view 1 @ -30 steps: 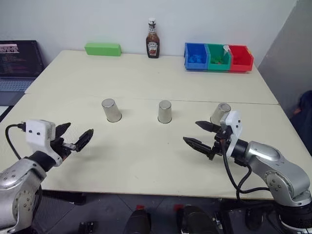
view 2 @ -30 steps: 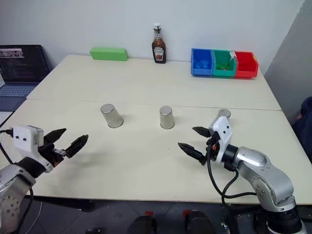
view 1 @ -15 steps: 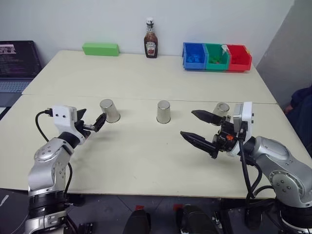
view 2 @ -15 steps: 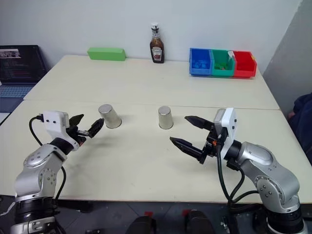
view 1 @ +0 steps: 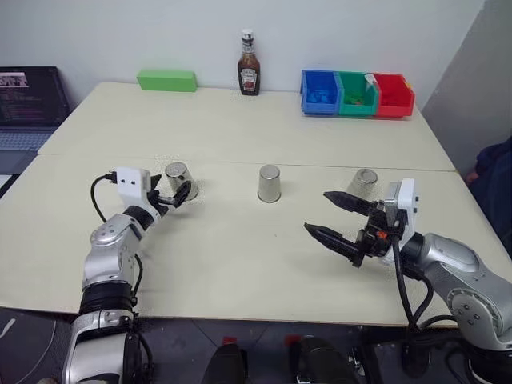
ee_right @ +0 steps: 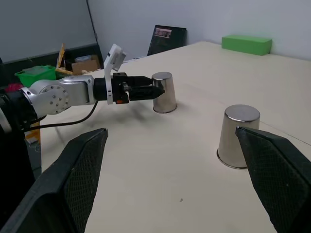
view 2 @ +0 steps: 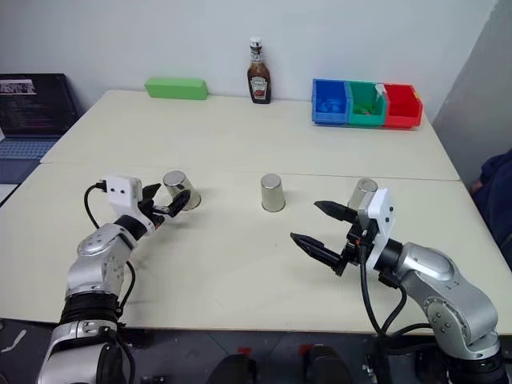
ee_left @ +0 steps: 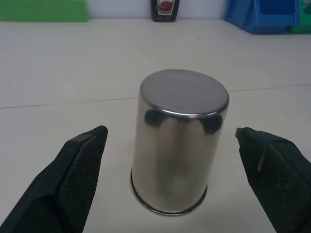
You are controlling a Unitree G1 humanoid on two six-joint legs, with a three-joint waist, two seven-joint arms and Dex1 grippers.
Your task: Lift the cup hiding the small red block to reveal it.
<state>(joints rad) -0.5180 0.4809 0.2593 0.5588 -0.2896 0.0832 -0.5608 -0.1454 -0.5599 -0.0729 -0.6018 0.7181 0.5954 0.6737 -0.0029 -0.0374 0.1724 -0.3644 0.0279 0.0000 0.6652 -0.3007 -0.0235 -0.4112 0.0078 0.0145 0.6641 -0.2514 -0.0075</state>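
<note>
Three shiny silver cups stand upside down in a row on the table: a left cup (view 1: 178, 178), a middle cup (view 1: 270, 183) and a right cup (view 1: 363, 182). The small red block is hidden. My left gripper (view 1: 172, 196) is open and level at the left cup (ee_left: 177, 145), which sits between its fingers (ee_left: 77, 165) with a gap on each side. My right gripper (view 1: 317, 211) hovers open over the table, in front of the right cup and apart from it, pointing toward the middle cup (ee_right: 238, 136).
At the far edge stand a brown sauce bottle (view 1: 249, 74), a green box (view 1: 166, 80) and a row of blue, green and red bins (view 1: 358, 94). A laptop (view 1: 28, 100) sits off the table's left side. A seam (view 1: 240, 163) runs across the table behind the cups.
My left gripper has travelled forward from the near left of the table to the left cup and now straddles it, still open. My right gripper has barely shifted and stays open.
</note>
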